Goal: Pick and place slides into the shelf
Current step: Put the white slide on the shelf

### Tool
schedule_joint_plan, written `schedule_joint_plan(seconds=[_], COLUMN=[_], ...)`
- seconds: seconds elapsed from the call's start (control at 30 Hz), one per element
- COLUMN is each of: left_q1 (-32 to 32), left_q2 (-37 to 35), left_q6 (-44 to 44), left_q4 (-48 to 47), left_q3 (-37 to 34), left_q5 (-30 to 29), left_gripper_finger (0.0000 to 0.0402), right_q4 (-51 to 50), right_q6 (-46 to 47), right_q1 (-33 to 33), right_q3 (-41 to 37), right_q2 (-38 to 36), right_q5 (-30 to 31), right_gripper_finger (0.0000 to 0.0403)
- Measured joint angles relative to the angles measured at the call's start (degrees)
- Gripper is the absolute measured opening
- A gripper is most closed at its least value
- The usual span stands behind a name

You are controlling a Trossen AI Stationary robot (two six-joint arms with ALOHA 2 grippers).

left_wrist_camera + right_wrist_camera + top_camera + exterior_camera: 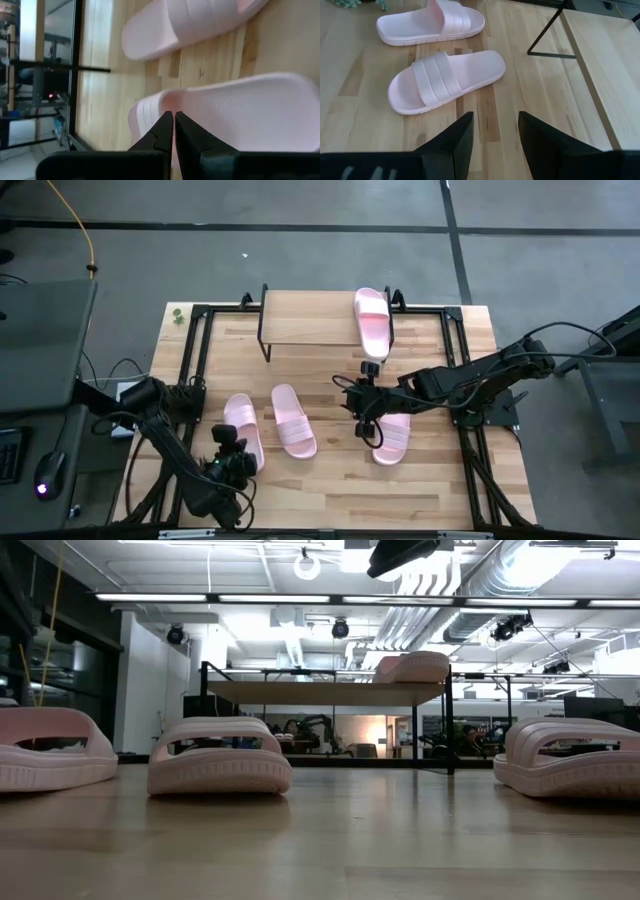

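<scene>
Here, seen from above, the shelf (310,320) stands at the 12 o'clock edge of the table (440,480), its plank top carrying one slide (372,320) at its right end, lying lengthwise across the plank. Three further slides rest on the tabletop: the left slide (243,430) toward 8 o'clock, the middle slide (294,420) just beside it, and the right slide (392,435) toward 4 o'clock. The right gripper (366,402) reaches in from 3 o'clock and hangs between the shelf and the right slide, near the table's centre; its fingers (455,140) stand part open with only bare wood between them, holding nothing. The left gripper (232,448) sits at about 7 o'clock at the near end of the left slide; its fingers (160,135) are pressed together, empty, their tips well above the table and not touching that slide.
</scene>
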Motion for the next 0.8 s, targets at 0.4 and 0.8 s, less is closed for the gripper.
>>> schedule_joint_plan(seconds=[0.4,0.8], left_q1=[0.03,0.08], left_q2=[0.00,0.00], left_q6=[-5.50,-2.53], left_q4=[-0.03,0.20], left_q3=[-7.99,-6.81], left_q5=[4.71,9.93], left_gripper_finger=[0.0007,0.0007], right_q4=[0.00,1.21], right_q6=[0.00,0.02], right_q1=[0.00,-0.02], right_q3=[0.00,0.00], right_q2=[0.00,0.00], right_q5=[0.02,0.02], right_gripper_finger=[0.0147,0.0147])
